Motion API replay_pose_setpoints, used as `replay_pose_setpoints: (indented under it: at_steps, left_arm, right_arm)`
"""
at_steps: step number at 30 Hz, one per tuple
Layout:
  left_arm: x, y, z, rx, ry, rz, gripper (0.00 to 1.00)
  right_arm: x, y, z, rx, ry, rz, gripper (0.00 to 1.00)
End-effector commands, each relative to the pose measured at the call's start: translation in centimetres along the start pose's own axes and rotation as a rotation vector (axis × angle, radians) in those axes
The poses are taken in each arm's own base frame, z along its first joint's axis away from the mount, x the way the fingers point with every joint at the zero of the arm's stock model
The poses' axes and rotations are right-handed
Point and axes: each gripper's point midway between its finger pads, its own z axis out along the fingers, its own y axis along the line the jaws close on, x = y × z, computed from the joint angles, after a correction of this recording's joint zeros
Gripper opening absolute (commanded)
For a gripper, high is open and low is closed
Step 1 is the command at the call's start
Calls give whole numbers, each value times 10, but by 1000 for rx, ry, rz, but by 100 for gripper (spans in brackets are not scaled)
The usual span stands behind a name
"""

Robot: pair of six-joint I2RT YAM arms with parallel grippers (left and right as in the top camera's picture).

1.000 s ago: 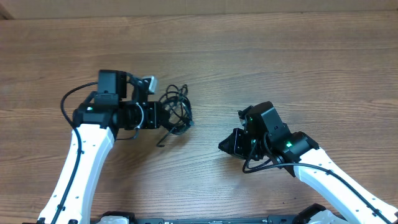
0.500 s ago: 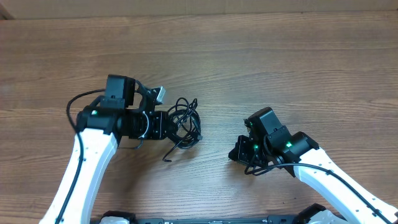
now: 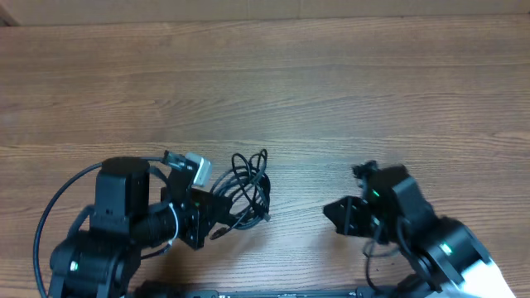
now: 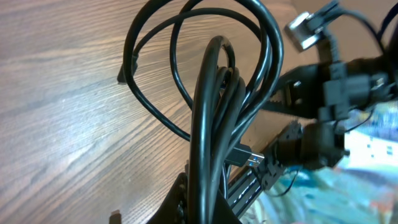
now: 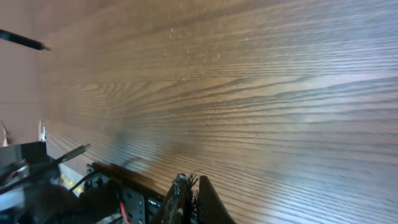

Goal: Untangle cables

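A tangled bundle of black cables (image 3: 248,184) hangs from my left gripper (image 3: 214,222), lifted high above the wooden table. In the left wrist view the loops (image 4: 211,106) run up from between my shut fingers (image 4: 202,208), with a USB plug (image 4: 249,155) at one end. My right gripper (image 3: 335,213) is apart from the bundle, to its right, near the front edge. In the right wrist view its fingers (image 5: 189,199) are shut; a few thin frayed strands show between the tips, and I cannot tell what they are.
The wooden table (image 3: 348,91) stretches far back. The front table edge with a black rail (image 5: 124,186) lies below both grippers. My right arm (image 4: 329,99) shows in the left wrist view behind the cable loops.
My left gripper has carried the cable bundle toward the front edge, lifting it. My right gripper has drawn back to the right and toward the front.
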Motion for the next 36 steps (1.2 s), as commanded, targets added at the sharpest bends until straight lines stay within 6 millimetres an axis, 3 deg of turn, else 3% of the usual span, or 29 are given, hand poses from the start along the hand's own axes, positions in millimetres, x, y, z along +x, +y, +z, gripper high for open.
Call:
replay_pose_setpoints:
  at_steps: [1, 8, 12, 15, 17, 24, 26, 27, 30, 33, 36]
  left_arm:
    - [2, -17, -1, 63, -1, 128, 4]
    - [16, -74, 2, 416, -11, 458, 4]
    - [25, -73, 13, 460, 5, 467, 5]
    - [35, -65, 23, 463, 31, 443, 4]
    - [40, -66, 27, 508, 38, 412, 4]
    - [24, -81, 23, 606, -39, 454, 4]
    - [16, -82, 24, 598, -63, 455, 4]
    - [7, -80, 25, 573, -83, 440, 5]
    - [-15, -48, 43, 349, -99, 232, 4]
    - [-26, -10, 51, 128, -128, 27, 4]
    - [-30, 6, 52, 44, -150, -46, 4]
  right_arm:
    - [-6, -6, -30, 17, -146, -43, 4]
    - [3, -7, -57, -32, -231, -79, 4]
    - [5, 5, -58, -90, -215, -96, 4]
    - [7, 23, -60, -173, -205, -219, 4]
    - [2, 33, -63, -201, -239, -351, 21]
    - [-21, 43, -69, -190, -352, -436, 45]
    - [-24, 44, -68, -190, -362, -437, 46]
    - [-25, 45, -67, -190, -359, -432, 46]
    - [-26, 44, -64, -183, -350, -429, 47]
    - [-26, 44, -64, -183, -345, -414, 50]
    - [-25, 43, -63, -188, -341, -380, 52]
